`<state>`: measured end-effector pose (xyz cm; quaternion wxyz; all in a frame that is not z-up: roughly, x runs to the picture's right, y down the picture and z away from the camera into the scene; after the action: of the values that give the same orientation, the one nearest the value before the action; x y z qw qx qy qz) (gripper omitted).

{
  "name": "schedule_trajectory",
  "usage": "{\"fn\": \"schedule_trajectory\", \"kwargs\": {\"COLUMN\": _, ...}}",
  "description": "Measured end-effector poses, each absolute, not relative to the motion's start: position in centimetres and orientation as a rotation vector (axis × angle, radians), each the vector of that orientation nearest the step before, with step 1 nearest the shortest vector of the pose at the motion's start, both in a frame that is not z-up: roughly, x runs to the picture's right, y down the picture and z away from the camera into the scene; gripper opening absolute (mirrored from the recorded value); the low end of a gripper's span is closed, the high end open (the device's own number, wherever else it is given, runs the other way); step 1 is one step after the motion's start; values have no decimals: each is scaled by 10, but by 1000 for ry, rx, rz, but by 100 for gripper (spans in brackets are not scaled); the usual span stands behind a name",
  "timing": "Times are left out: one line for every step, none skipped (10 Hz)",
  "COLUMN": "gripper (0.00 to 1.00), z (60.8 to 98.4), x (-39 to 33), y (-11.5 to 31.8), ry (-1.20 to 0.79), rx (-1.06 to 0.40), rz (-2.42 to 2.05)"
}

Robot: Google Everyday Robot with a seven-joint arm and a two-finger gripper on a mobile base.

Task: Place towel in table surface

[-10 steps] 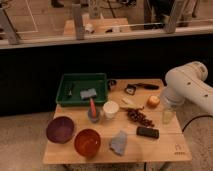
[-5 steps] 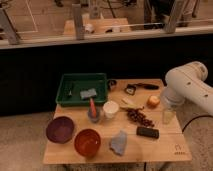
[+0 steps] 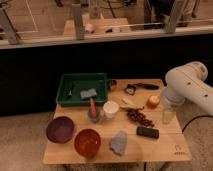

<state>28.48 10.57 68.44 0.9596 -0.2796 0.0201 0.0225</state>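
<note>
A crumpled grey towel [image 3: 118, 142] lies on the wooden table [image 3: 160, 150] near its front edge, between the orange bowl and a black block. A smaller flat grey-blue piece [image 3: 88, 93] lies inside the green tray [image 3: 67, 80]. My white arm [image 3: 192, 85] reaches in from the right. Its gripper [image 3: 168, 103] hangs at the table's right side, beside an orange fruit [image 3: 153, 101]. It is far from the towel and nothing shows in it.
A purple bowl [image 3: 60, 129] and an orange bowl [image 3: 87, 142] stand front left. A white cup [image 3: 110, 109], a grey cup with a red utensil [image 3: 93, 113], grapes [image 3: 139, 118], a black block [image 3: 148, 132] and small black tools [image 3: 137, 88] crowd the middle and back.
</note>
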Motion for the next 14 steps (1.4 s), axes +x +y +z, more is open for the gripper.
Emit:
{"fn": "schedule_trajectory", "kwargs": {"gripper": 80, "z": 684, "x": 285, "y": 106, "ry": 41, "rx": -567, "rz": 46}}
{"fn": "schedule_trajectory", "kwargs": {"gripper": 80, "z": 684, "x": 285, "y": 106, "ry": 41, "rx": -567, "rz": 46}}
{"fn": "schedule_trajectory", "kwargs": {"gripper": 80, "z": 684, "x": 285, "y": 106, "ry": 41, "rx": -567, "rz": 46}}
{"fn": "schedule_trajectory", "kwargs": {"gripper": 80, "z": 684, "x": 285, "y": 106, "ry": 41, "rx": -567, "rz": 46}}
{"fn": "schedule_trajectory", "kwargs": {"gripper": 80, "z": 684, "x": 285, "y": 106, "ry": 41, "rx": -567, "rz": 46}}
{"fn": "schedule_trajectory", "kwargs": {"gripper": 80, "z": 684, "x": 285, "y": 106, "ry": 41, "rx": -567, "rz": 46}}
{"fn": "schedule_trajectory", "kwargs": {"gripper": 80, "z": 684, "x": 285, "y": 106, "ry": 41, "rx": -567, "rz": 46}}
{"fn": "schedule_trajectory", "kwargs": {"gripper": 80, "z": 684, "x": 285, "y": 106, "ry": 41, "rx": -567, "rz": 46}}
{"fn": "schedule_trajectory", "kwargs": {"gripper": 80, "z": 684, "x": 285, "y": 106, "ry": 41, "rx": -567, "rz": 46}}
{"fn": "schedule_trajectory", "kwargs": {"gripper": 80, "z": 684, "x": 285, "y": 106, "ry": 41, "rx": -567, "rz": 46}}
{"fn": "schedule_trajectory", "kwargs": {"gripper": 80, "z": 685, "x": 283, "y": 108, "ry": 36, "rx": -569, "rz": 40}}
{"fn": "schedule_trajectory", "kwargs": {"gripper": 80, "z": 688, "x": 277, "y": 116, "ry": 13, "rx": -584, "rz": 15}}
{"fn": "schedule_trajectory", "kwargs": {"gripper": 80, "z": 694, "x": 264, "y": 129, "ry": -22, "rx": -604, "rz": -17}}
{"fn": "schedule_trajectory", "kwargs": {"gripper": 80, "z": 704, "x": 245, "y": 146, "ry": -68, "rx": -628, "rz": -52}}
